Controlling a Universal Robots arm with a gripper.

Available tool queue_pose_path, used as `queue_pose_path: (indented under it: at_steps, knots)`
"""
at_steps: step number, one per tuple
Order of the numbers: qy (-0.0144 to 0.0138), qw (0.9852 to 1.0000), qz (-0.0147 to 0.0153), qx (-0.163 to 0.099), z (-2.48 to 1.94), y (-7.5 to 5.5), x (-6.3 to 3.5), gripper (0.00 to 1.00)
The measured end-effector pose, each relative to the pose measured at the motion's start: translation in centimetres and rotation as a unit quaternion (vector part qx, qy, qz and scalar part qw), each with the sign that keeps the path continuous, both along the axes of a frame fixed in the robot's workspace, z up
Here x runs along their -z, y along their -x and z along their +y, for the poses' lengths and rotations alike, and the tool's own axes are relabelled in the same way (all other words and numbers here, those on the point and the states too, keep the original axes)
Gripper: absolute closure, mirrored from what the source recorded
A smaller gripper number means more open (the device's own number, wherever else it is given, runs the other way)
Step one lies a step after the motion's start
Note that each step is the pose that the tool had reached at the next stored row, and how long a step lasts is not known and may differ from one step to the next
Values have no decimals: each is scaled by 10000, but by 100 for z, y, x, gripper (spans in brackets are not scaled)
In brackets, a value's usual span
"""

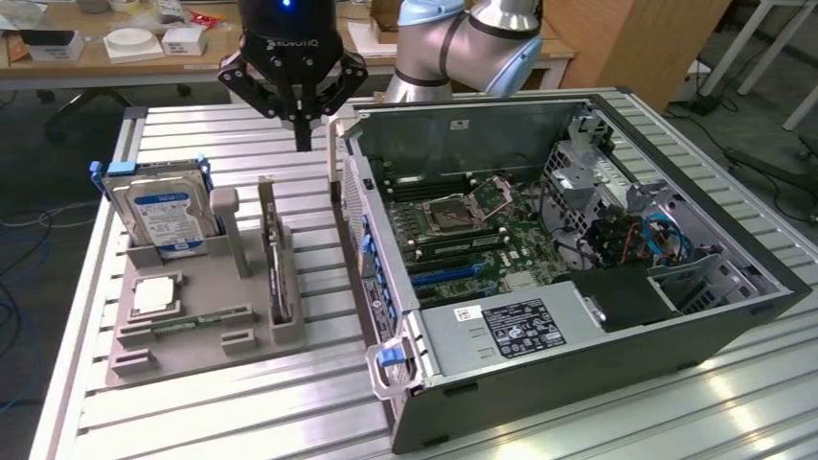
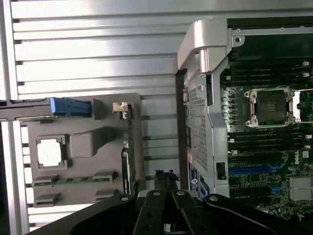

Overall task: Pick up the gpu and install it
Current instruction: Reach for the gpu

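Reaching for the gpu looks to be the step in hand. To do it well, the clenched, empty gripper should open before it descends, line its fingers across the card's thin top edge and come straight down, since the slot walls of the grey holder seem to leave little room. In the exterior view the gripper hangs above the table near its far edge, between the holder and the open computer case. The gpu stands on edge in the slot along the holder's case-side edge, well apart from the gripper. The table is ribbed aluminium, bright and probably slick, and a cluttered wooden desk runs behind it. In the wrist view the closed fingertips sit over bare slats between holder and case, and the gpu shows edge-on along the holder's edge, untouched.
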State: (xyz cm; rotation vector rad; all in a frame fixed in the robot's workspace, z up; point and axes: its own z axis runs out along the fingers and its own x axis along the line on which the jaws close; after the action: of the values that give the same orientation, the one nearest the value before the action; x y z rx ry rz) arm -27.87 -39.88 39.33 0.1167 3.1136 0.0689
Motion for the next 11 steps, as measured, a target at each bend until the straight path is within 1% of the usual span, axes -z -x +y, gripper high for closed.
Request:
queue_pose_path:
  at_steps: [11]
  knots:
    - [0,10000,0,-1,0,147,0,90]
